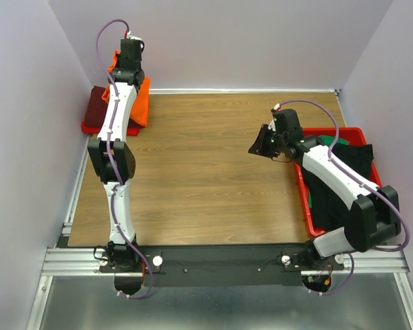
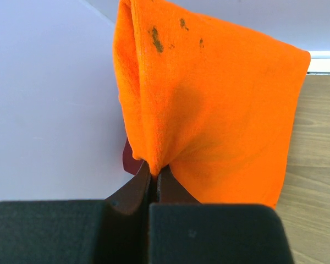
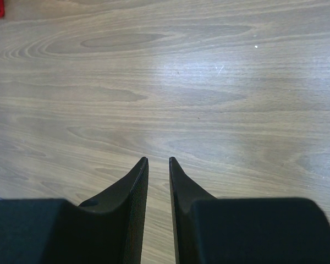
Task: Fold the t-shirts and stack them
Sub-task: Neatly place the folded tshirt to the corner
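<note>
Pale lilac walls close in a wood-grain counter point(image 1: 206, 172). Your orange t-shirt point(image 2: 209, 110) hangs at the upper left of the top view, pinched in the left claw point(image 2: 154, 177), whose jaws are pressed tight on a fold of the cloth. Expect it to be light, limp and a little clingy. It drapes from that one point and will bunch, so I judge a hem or shoulder seam a better hold than the middle. Beneath it a maroon t-shirt point(image 1: 96, 103) lies flat at the counter's edge. The right claw point(image 3: 158, 162) hovers over wood at mid-right, its jaws a narrow slit apart and holding nothing. At the right edge, the red tray point(image 1: 354, 130) holds a crumpled black t-shirt point(image 1: 351, 161), with a green t-shirt point(image 1: 328, 141) peeking out at its upper end.
</note>
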